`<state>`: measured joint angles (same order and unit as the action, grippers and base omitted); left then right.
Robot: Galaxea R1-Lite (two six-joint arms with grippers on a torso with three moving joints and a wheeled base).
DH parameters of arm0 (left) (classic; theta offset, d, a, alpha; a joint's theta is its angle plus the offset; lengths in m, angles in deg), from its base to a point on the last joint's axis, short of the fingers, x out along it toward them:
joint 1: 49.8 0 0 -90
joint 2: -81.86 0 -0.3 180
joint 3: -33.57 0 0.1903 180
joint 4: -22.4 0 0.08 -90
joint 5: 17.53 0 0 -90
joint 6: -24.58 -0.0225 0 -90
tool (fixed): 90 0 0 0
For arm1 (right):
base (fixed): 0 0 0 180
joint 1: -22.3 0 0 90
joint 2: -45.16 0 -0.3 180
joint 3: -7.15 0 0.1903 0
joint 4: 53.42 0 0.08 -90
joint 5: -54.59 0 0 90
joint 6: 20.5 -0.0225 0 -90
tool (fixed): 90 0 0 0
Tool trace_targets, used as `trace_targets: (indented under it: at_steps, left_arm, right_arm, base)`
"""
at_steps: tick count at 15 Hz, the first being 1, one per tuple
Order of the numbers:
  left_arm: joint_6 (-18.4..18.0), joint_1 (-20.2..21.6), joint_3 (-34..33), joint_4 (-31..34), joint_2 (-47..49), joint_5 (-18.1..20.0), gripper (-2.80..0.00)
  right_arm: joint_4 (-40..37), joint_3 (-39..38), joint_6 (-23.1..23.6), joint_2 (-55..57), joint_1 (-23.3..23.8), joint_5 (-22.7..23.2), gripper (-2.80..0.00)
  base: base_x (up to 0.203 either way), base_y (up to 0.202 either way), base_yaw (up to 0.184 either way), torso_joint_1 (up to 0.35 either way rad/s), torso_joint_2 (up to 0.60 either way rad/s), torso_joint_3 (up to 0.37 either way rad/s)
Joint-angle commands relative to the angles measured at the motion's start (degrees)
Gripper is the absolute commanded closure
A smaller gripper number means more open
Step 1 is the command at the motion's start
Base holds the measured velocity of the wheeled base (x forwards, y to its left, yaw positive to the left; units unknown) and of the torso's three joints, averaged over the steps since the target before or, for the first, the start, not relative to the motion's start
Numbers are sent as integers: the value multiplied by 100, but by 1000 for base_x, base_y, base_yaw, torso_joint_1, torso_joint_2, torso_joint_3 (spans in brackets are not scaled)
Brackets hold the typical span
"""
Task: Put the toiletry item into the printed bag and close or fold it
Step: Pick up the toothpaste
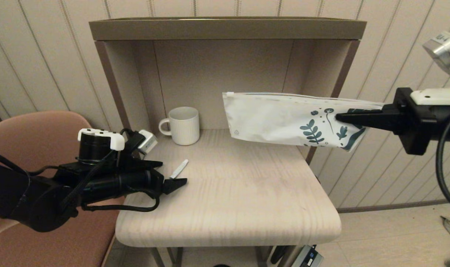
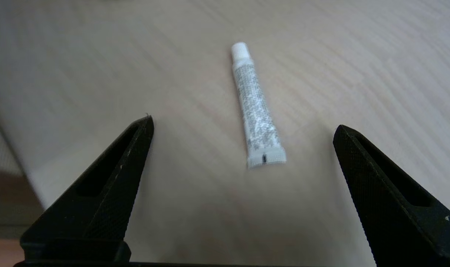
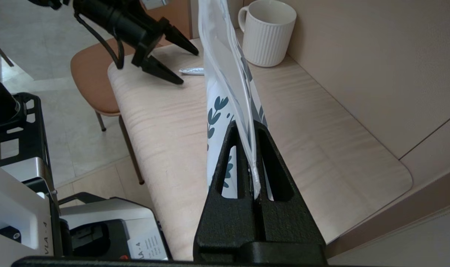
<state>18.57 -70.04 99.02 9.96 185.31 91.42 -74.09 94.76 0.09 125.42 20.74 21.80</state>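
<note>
My left gripper [image 2: 243, 122] hovers low over the tabletop [image 1: 239, 193] with its fingers spread wide apart, and the toiletry item [image 2: 256, 107] lies flat on the wood between and just beyond the tips. From my head view the toiletry item sits at about nine o'clock on the tabletop, near the left edge, with the white ribbed mug [image 1: 183, 125] well apart toward eleven o'clock.

It is a small slim tube, capped at the far end and crimped flat at the near end. I judge it very light and soft-walled, so it should take only a mild squeeze. It lies so low on the wood that my fingertips will need to come almost down to the surface. The rounder middle of the body looks like the best hold, taken across its width. The crimp is thin and could slip out, and the cap is smooth.

My right gripper [image 3: 253, 163] is clamped on the printed bag [image 1: 284, 118] at its leaf-printed end, holding it in the air over the tabletop's two o'clock corner. The bag is limp film. Its top seam looks slightly parted in the right wrist view.
</note>
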Motion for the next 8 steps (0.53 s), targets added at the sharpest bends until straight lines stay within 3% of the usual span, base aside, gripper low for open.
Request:
trace_targets:
  at_steps: [1,8]
  left_arm:
    - [3,-14,73,-23,204,5,-280]
    - [38,-11,62,-322,305,12,-280]
  right_arm:
    - [39,-35,15,68,8,45,0]
    - [47,-35,15,95,77,97,0]
  base:
    - [0,0,0,0,0,0]
    - [0,0,0,0,0,0]
